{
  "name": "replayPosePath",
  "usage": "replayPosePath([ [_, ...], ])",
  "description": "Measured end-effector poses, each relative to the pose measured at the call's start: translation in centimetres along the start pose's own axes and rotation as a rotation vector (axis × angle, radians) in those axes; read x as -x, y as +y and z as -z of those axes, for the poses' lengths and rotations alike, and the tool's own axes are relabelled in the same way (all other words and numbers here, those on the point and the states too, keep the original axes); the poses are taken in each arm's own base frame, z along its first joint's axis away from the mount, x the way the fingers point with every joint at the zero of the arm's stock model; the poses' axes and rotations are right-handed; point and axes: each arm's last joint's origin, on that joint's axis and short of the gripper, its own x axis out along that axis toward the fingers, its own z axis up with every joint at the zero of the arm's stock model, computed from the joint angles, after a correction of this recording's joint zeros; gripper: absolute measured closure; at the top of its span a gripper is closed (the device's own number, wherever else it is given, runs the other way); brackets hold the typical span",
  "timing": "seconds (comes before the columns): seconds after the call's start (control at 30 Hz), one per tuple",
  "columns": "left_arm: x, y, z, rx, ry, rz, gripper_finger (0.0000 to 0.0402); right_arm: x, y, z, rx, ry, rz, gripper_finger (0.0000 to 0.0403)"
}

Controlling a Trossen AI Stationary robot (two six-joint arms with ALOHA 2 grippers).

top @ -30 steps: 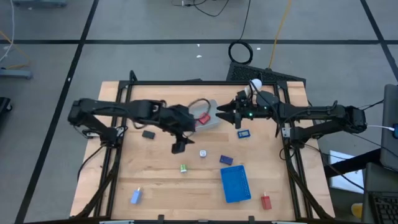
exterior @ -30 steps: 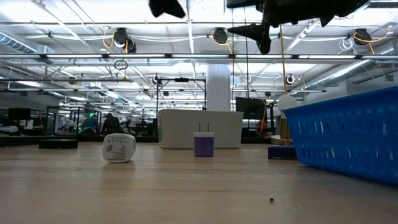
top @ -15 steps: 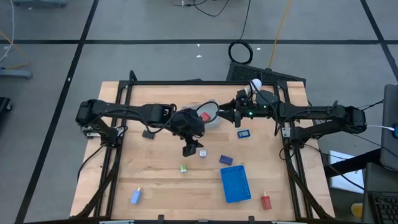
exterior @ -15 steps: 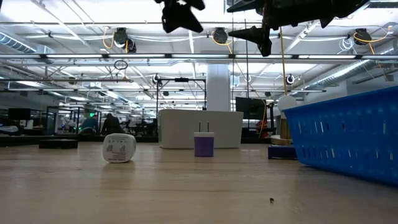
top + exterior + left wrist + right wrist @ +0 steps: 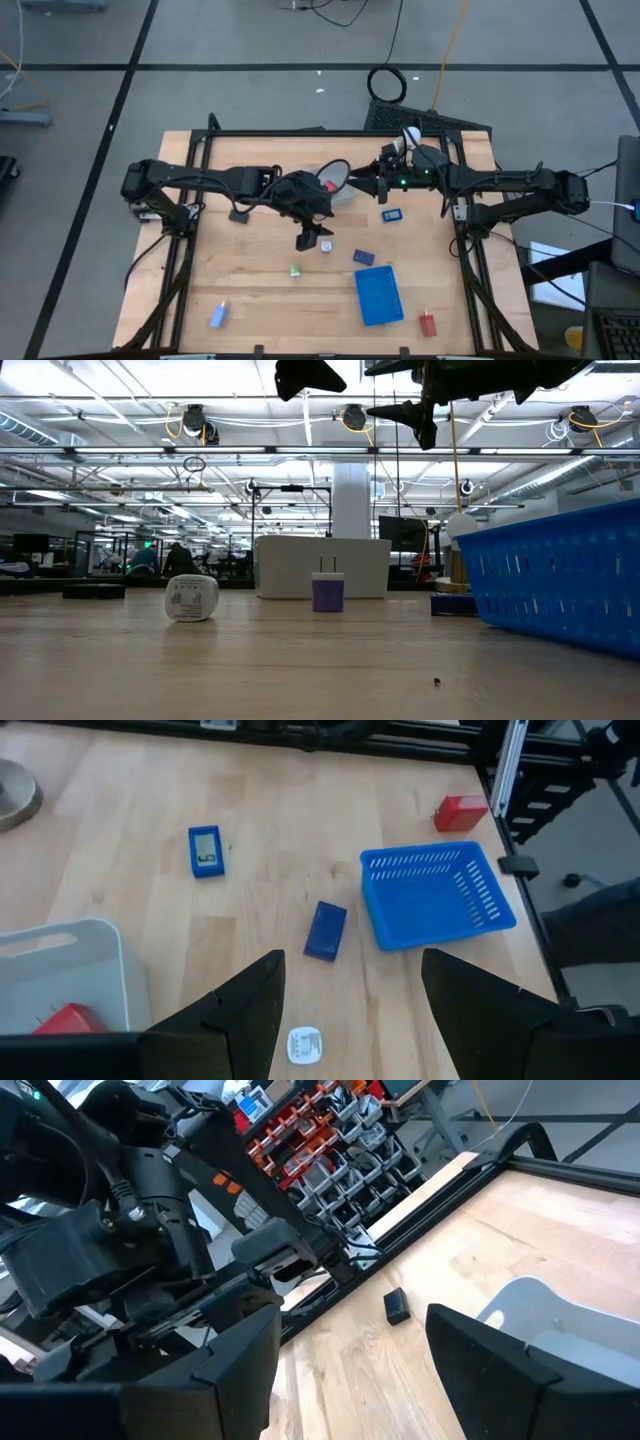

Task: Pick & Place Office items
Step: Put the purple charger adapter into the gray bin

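Item: small white block (image 5: 303,1045), standing upright on the table (image 5: 250,290) directly below the left gripper (image 5: 345,1010), whose fingers are parted and hold nothing. It is judged light, rigid and smooth; best taken across its short sides. A dark blue block (image 5: 325,930) is just beside it, the blue tray (image 5: 435,898) near, and a pale bin (image 5: 60,970) holding a red piece (image 5: 68,1020) alongside. The right gripper (image 5: 362,182) is held at the bin's far edge, fingers apparently parted and empty.

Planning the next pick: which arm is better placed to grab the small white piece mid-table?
Left, I'd say: the left gripper hangs open right beside the white piece; the right gripper hovers over the pale bin, farther off.
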Motion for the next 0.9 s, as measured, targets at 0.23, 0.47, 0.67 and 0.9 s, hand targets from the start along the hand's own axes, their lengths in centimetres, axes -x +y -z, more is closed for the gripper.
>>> replayPosePath([
  [0.23, 0.1, 1.0, 0.3, 0.044, 0.038, -0.023, 0.0153, 0.0, 0.1, 0.1, 0.001, 0.016, -0.020, 0.0161],
  [0.47, -0.2, 1.5, 0.8, 0.085, 0.083, -0.051, 0.0105, 0.0, 0.2, 0.2, 0.005, 0.048, -0.058, 0.0161],
  [0.67, -1.8, 1.4, 1.7, 0.082, 0.171, -0.038, 0.0097, 0.1, -0.3, 0.3, 0.026, 0.076, -0.020, 0.0161],
  [0.9, -5.4, 1.2, 3.9, 0.092, 0.337, -0.048, 0.0113, 0.6, -2.7, -0.1, -0.025, 0.076, 0.152, 0.0161],
])
